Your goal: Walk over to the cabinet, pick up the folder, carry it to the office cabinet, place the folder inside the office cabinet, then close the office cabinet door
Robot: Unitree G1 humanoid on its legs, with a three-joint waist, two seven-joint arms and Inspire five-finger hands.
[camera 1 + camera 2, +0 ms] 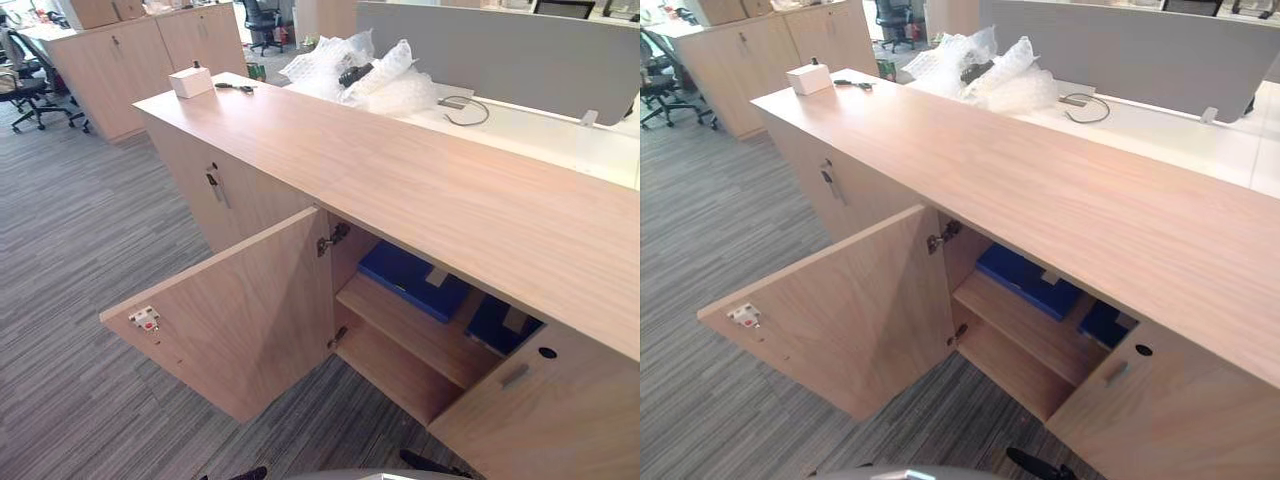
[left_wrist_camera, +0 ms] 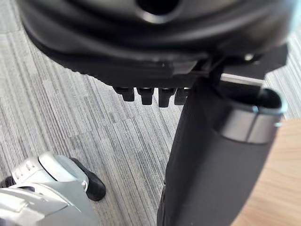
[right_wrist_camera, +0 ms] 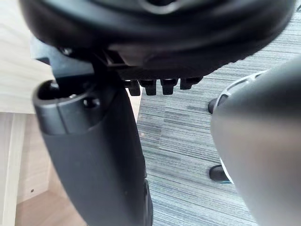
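The long wooden office cabinet [image 1: 420,180] stands right before me. Its left door [image 1: 235,320] hangs wide open toward me, and the right door [image 1: 540,410] stands closed. Inside, a blue folder [image 1: 412,278] lies flat on the upper shelf [image 1: 400,325], with a second blue folder [image 1: 500,322] to its right. My left hand [image 2: 150,94] hangs over the grey carpet, fingers relaxed and holding nothing. My right hand [image 3: 160,86] hangs next to the cabinet's wood, also relaxed and holding nothing.
On the cabinet top's far end sit a small white box [image 1: 190,81] and a dark tool [image 1: 235,87]. Bubble wrap [image 1: 360,75] and a cable [image 1: 465,108] lie on the desk behind, before a grey partition [image 1: 500,55]. More cabinets [image 1: 130,65] and office chairs [image 1: 30,90] stand far left.
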